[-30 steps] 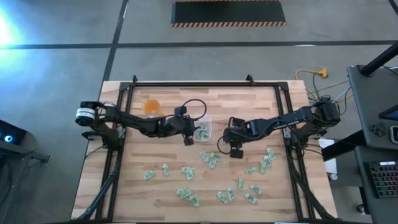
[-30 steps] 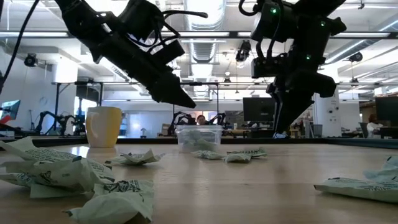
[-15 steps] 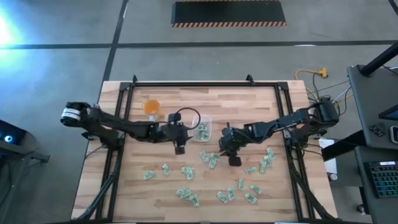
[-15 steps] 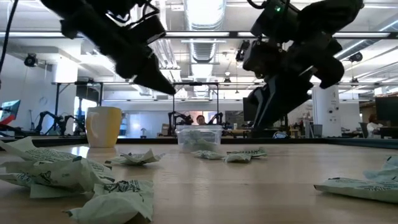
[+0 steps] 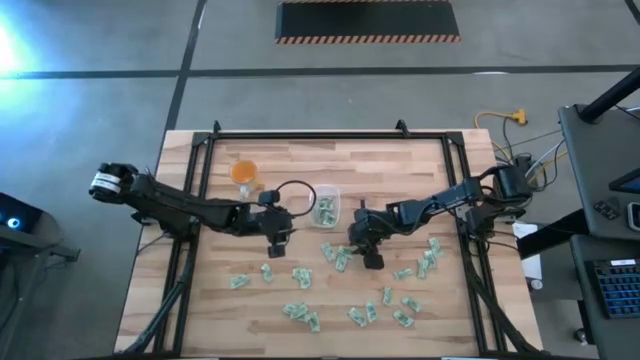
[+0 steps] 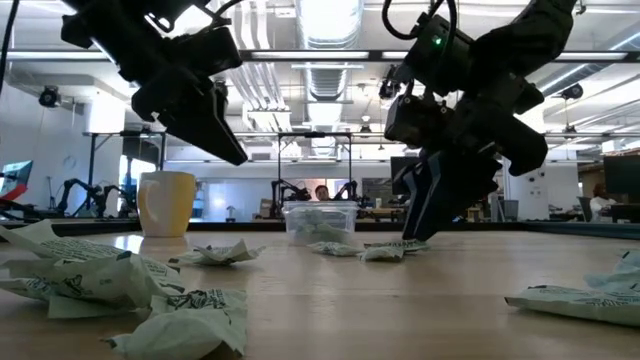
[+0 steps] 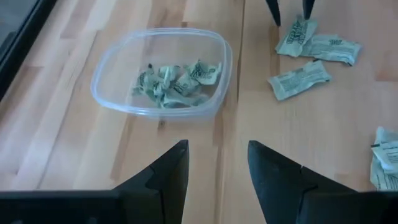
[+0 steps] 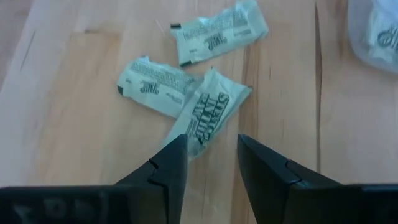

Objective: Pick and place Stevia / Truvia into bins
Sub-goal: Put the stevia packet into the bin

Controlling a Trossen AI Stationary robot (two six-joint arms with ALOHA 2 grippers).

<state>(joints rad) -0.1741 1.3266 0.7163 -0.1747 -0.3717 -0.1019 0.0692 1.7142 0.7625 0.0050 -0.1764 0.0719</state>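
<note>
The clear container (image 7: pixel 163 73) stands near the table's middle (image 5: pixel 325 208) with several pale green sachets lying in it. My left gripper (image 7: pixel 217 165) is open and empty, above the table just left and near of the container (image 5: pixel 278 232). My right gripper (image 8: pixel 211 152) (image 5: pixel 366 256) is open, low over the table right and near of the container. Its fingers stand on either side of the near end of one sachet (image 8: pixel 208 112), which lies flat with two others (image 8: pixel 217 31) on the wood. In the low view its fingertips (image 6: pixel 412 236) reach almost down to the table.
An orange cup (image 5: pixel 244 172) stands at the far left of the container. Many more sachets lie scattered over the table's near half (image 5: pixel 300 313) and right side (image 5: pixel 428 258). Black frame rails (image 5: pixel 197 190) run along the table's edges.
My left gripper has drawn back from over the container toward the table's left and near edges. My right gripper has gone left and down toward the sachets beside the container, tipping its fingers down toward the table.
</note>
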